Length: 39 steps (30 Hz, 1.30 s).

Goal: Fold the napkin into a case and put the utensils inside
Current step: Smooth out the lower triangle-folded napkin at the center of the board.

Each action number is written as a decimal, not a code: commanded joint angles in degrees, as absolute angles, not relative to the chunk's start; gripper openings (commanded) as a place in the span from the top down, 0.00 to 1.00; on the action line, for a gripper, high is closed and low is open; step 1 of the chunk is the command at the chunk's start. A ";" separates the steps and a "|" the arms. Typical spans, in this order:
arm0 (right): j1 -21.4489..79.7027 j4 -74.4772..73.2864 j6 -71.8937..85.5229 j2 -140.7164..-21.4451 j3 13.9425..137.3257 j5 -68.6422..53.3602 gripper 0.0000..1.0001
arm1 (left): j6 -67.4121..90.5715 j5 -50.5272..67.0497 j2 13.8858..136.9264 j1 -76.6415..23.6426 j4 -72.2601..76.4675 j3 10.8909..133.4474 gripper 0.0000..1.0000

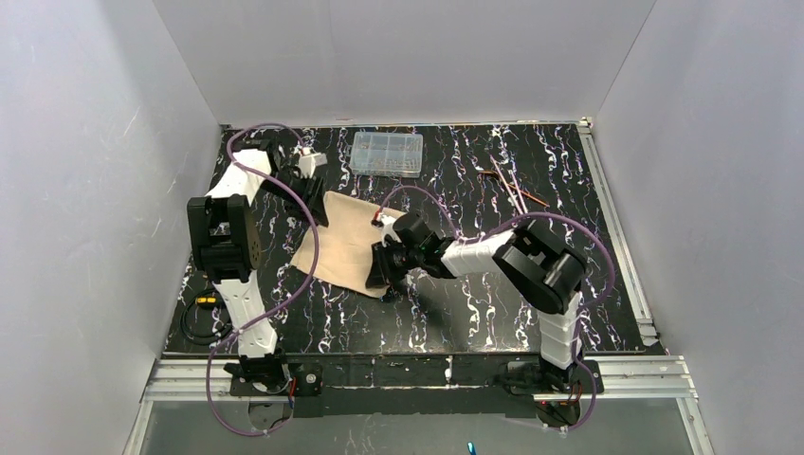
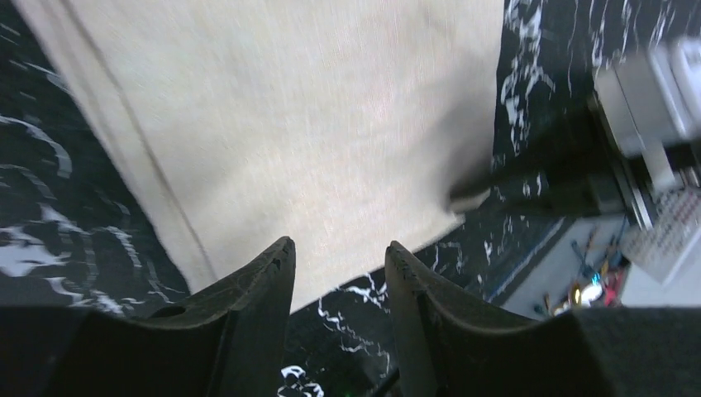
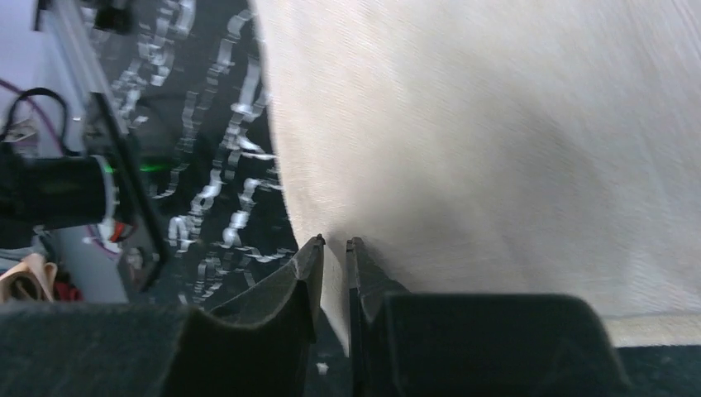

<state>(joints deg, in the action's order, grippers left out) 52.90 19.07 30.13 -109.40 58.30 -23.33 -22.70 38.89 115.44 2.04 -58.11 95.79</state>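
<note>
Left arm base (image 1: 258, 372) and right arm base (image 1: 557, 377) sit at the 6 o'clock edge of the black marbled table (image 1: 474, 318) in the top view. Just left of the table's centre the napkin (image 1: 343, 239) lies spread as a beige-tan sheet. The left gripper (image 1: 316, 210) stands at its 10 o'clock corner and the right gripper (image 1: 384, 275) at its 5 o'clock corner. A clear compartment box (image 1: 387, 154) lies at 12 o'clock from the napkin, apart from it. The copper utensils (image 1: 512, 188) lie well apart at 2 o'clock. In the left wrist view, the left gripper (image 2: 339, 258) stands with jaws parted and nothing between them; the napkin (image 2: 314, 124) fills the field from 10 to 1 o'clock, and its edge runs just beyond the fingertips (image 2: 279, 263). In the right wrist view, the right gripper (image 3: 335, 246) is nearly closed, over the edge of the napkin (image 3: 496, 141), whose cloth spreads from 12 to 3 o'clock.
</note>
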 commanded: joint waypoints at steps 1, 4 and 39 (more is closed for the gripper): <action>50.22 20.32 30.66 -112.13 57.01 -24.79 0.76 | -32.22 41.59 113.04 1.89 -62.49 91.42 0.58; 48.39 20.82 30.84 -112.85 56.37 -25.27 0.76 | -33.75 40.32 112.17 1.86 -62.49 90.85 0.58; 30.18 17.26 36.12 -129.51 81.54 -23.01 0.76 | -34.09 28.12 131.35 -6.22 -49.03 115.61 0.34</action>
